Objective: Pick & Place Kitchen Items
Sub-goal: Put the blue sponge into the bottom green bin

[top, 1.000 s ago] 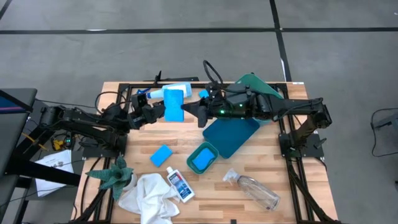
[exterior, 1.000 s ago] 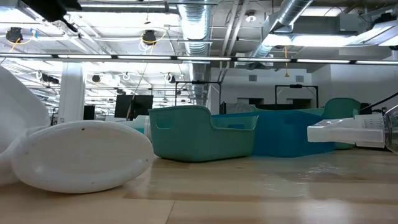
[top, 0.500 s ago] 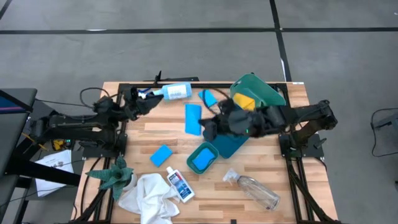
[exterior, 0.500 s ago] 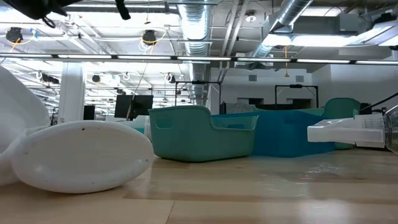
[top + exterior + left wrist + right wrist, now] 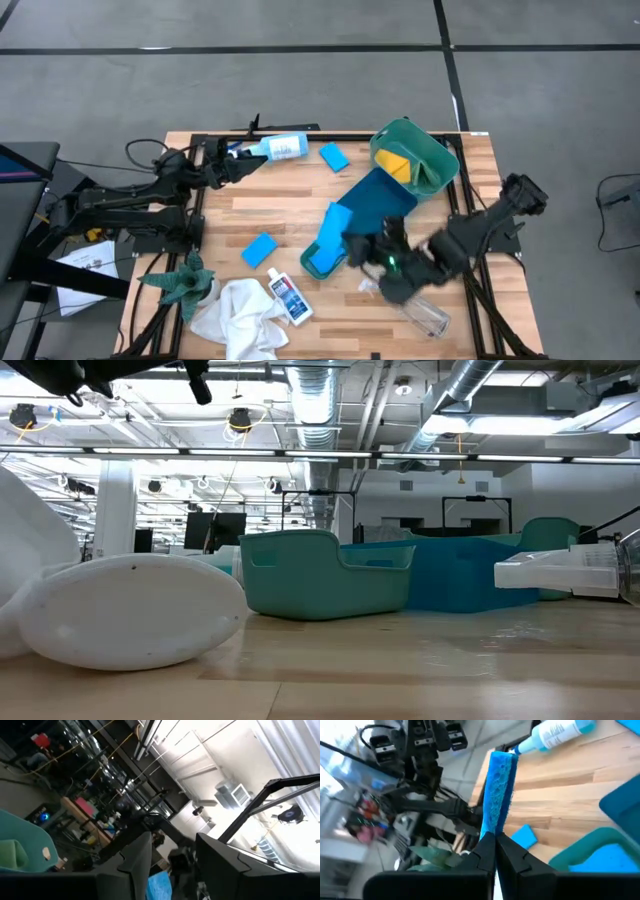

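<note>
The right claw (image 5: 348, 245) is closed on a blue sponge (image 5: 334, 232), pinching its lower edge so that the slab stands on end; in the right wrist view the sponge (image 5: 496, 795) rises thin and upright from between the two dark fingers (image 5: 485, 851). In the high view this sponge sits at about the worktop's centre, tilted with its long axis running roughly 1 to 7 o'clock, and it hangs directly over the small teal bin (image 5: 322, 258), which already holds a blue pad. That is the relation the coming move likely turns on: the bin lies well below the held sponge, at about 7 o'clock from the claw, so a long lowering and release would probably seat it, provided the long axis lines up with the bin's opening. The right arm is plainly the nearer one. The left claw (image 5: 232, 170) waits at about 10 o'clock on the worktop (image 5: 270, 205), pointing toward 3 o'clock at the spray bottle (image 5: 275, 148), which lies on its side just beyond, long axis 3 to 9 o'clock; its fingers (image 5: 135, 857) appear spread with nothing between them. Two more sponges (image 5: 259, 249) (image 5: 334, 157) lie loose on the worktop.
</note>
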